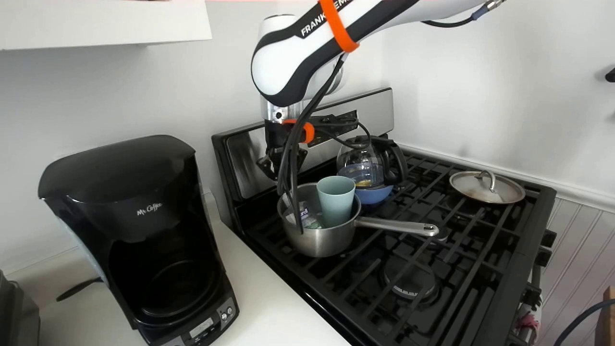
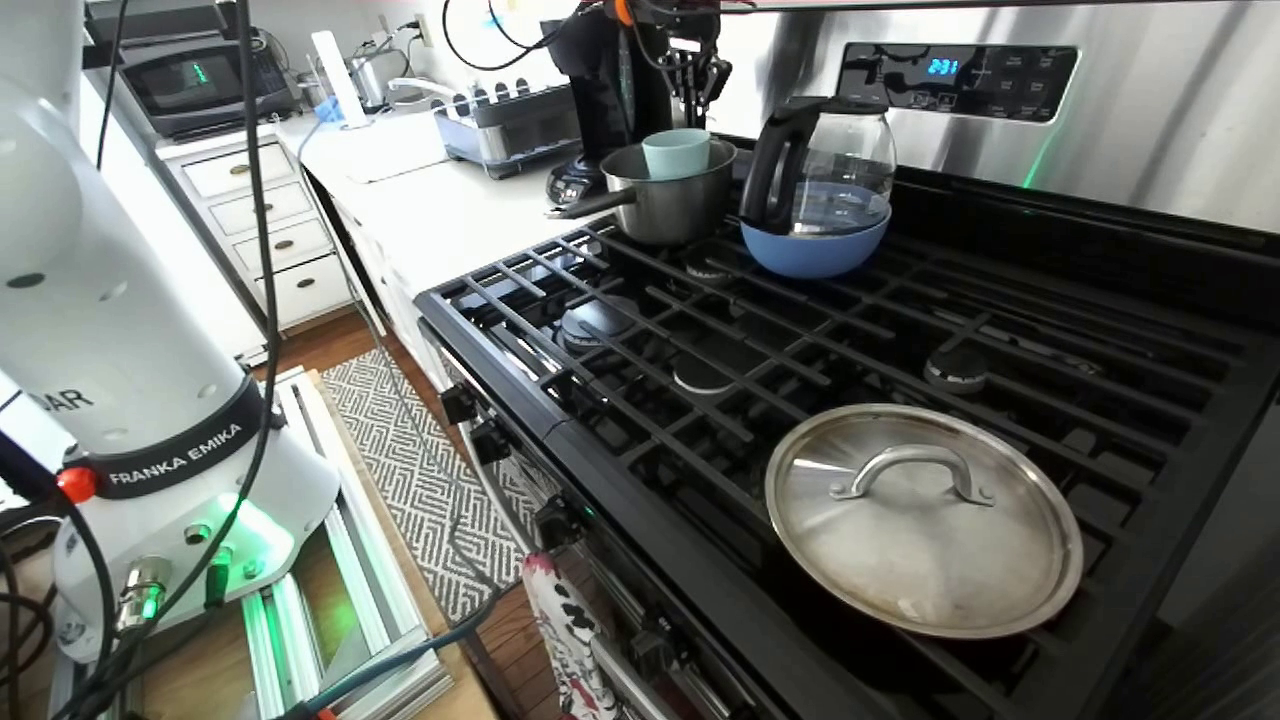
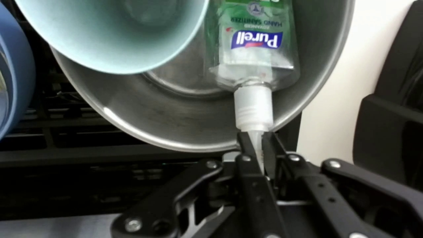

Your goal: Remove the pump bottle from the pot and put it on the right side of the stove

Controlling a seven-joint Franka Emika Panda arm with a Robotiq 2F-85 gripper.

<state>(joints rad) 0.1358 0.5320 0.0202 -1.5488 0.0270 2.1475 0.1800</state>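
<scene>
The pump bottle (image 3: 257,62), a translucent green hand sanitizer bottle with a whitish top, leans inside the steel pot (image 3: 172,144) beside the light blue cup. In the wrist view my gripper (image 3: 256,140) is shut on the narrow tip of its pump, near the pot's rim. In an exterior view the bottle (image 1: 307,218) shows partly behind cables in the pot (image 1: 319,242), with my gripper (image 1: 283,168) above the rim. In an exterior view the gripper (image 2: 695,85) is behind the pot (image 2: 680,212), and the bottle is hidden. The pot stands on the black stove (image 2: 720,330).
The light blue cup (image 1: 336,202) stands in the pot. A glass kettle (image 2: 845,165) sits in a blue bowl (image 2: 815,250) beside the pot. A steel lid (image 2: 920,540) lies on the grates. A black coffee maker (image 1: 134,192) stands on the counter (image 1: 283,307).
</scene>
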